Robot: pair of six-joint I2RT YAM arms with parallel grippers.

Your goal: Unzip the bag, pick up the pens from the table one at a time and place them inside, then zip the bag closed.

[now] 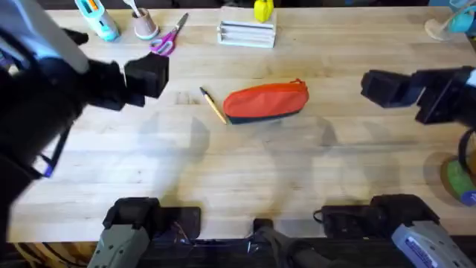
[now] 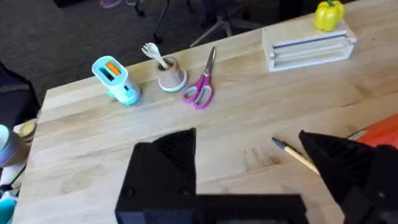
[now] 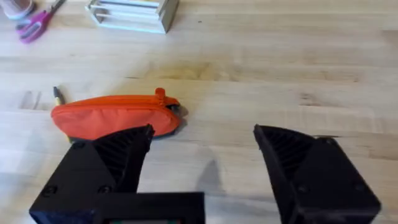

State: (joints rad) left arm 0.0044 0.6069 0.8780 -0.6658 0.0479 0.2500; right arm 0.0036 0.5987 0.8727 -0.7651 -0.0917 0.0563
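Light wooden butcher-block desk [image 1: 245,171], plank grain visible. Overhead: elongated soft red-orange fabric pouch with navy underside [image 1: 265,100] lies mid-desk, zipper looks closed. One slim yellow-tan pen with dark tip [image 1: 213,104] lies on the desk just beside the pouch's left end. Left pincer [image 1: 141,80] hangs left of the pen, right pincer [image 1: 383,88] well apart to the pouch's right; neither touches anything. Pink-handled scissors [image 1: 166,41] and a pale slotted rack [image 1: 246,33] sit at the far edge.

Left wrist view: left pincer [image 2: 249,168] spread open, empty, pen [image 2: 295,154] showing between its fingers, a corner of the pouch [image 2: 379,134] beyond. A small blue toy toaster [image 2: 116,79] and a cup holding a fork [image 2: 168,71] stand next to the scissors.

Right wrist view: right pincer [image 3: 202,165] wide open, empty, pouch [image 3: 115,117] ahead with its orange zipper pull [image 3: 160,95] standing up at the near end.

Progress, my read: nothing done yet. Unzip, load pen, rezip all remain.
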